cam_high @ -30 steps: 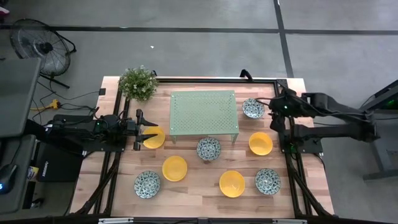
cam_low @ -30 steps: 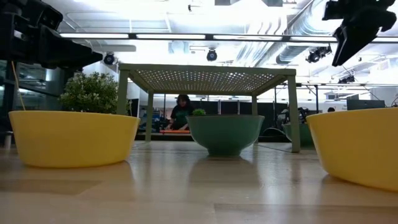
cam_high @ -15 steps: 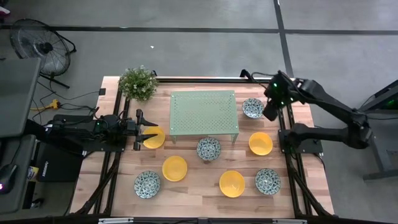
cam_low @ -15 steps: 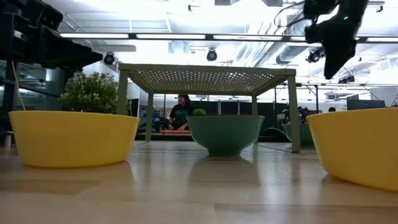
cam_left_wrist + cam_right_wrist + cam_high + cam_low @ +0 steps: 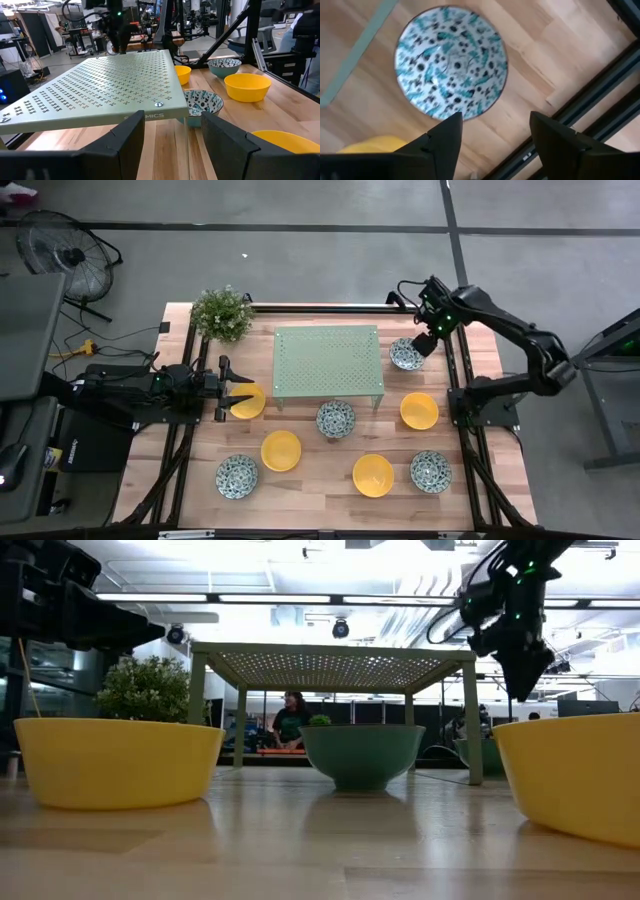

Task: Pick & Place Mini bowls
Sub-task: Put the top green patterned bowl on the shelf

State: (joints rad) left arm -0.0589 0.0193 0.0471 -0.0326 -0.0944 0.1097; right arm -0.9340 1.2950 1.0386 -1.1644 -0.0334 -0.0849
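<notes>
**Above the far-right patterned bowl, the right end effector hangs open**

Over the back right part of the wooden surface (image 5: pixel 320 480), the right end effector (image 5: pixel 424 345) hangs just above a patterned mini bowl (image 5: pixel 406 354), its two fingers about half open and holding nothing. The right wrist view looks straight down into that bowl (image 5: pixel 451 62), whose white inside is covered in dark blue-green marks, with both fingers apart on the near side of its rim. In the low view the same end effector (image 5: pixel 523 675) points downward, above and beside the right leg of the pale green perforated stand (image 5: pixel 335 665).

The left end effector (image 5: pixel 237 389) is held above the left side of the surface, fingers apart and empty, with a yellow mini bowl (image 5: pixel 248 401) below its tips. The left wrist view shows its fingers (image 5: pixel 125 142) open and aimed at the stand's edge.

The stand (image 5: pixel 328 362) sits at the middle back of the surface, with a leafy plant (image 5: pixel 222 313) at the back left corner. All eight bowls rest on the wood. A second patterned bowl (image 5: pixel 335 419) sits just in front of the stand, and a yellow one (image 5: pixel 419 410) lies to its right. Along the front stand a patterned bowl (image 5: pixel 237 475), a yellow bowl (image 5: pixel 281 450), another yellow bowl (image 5: pixel 372 475) and a patterned bowl (image 5: pixel 430 471).

A person (image 5: pixel 292 720) shows in the room beyond, seen under the stand.
</notes>
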